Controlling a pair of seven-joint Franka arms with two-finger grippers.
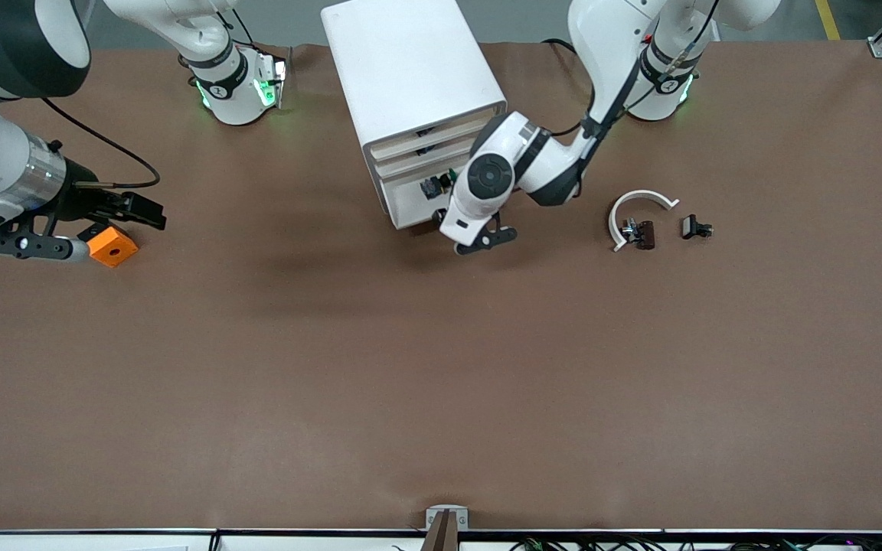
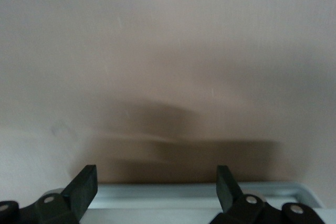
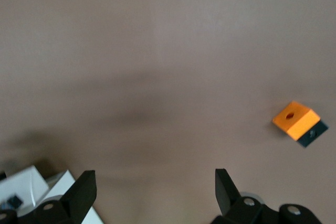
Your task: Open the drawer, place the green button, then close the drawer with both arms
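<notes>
The white cabinet [image 1: 410, 99] stands on the brown desk [image 1: 441, 383]. The left gripper [image 1: 487, 239], fingers released, sits before the lowest drawer [image 1: 418, 203], which looks open. The right gripper [image 1: 115, 222], fingers released, hangs over the orange block [image 1: 113, 246]. I cannot clearly pick out the button.

Brown table [image 1: 441, 383], white cabinet [image 1: 410, 84], orange block [image 1: 113, 246], white arc with dark part [image 1: 638, 218], small black clip [image 1: 695, 227]
</notes>
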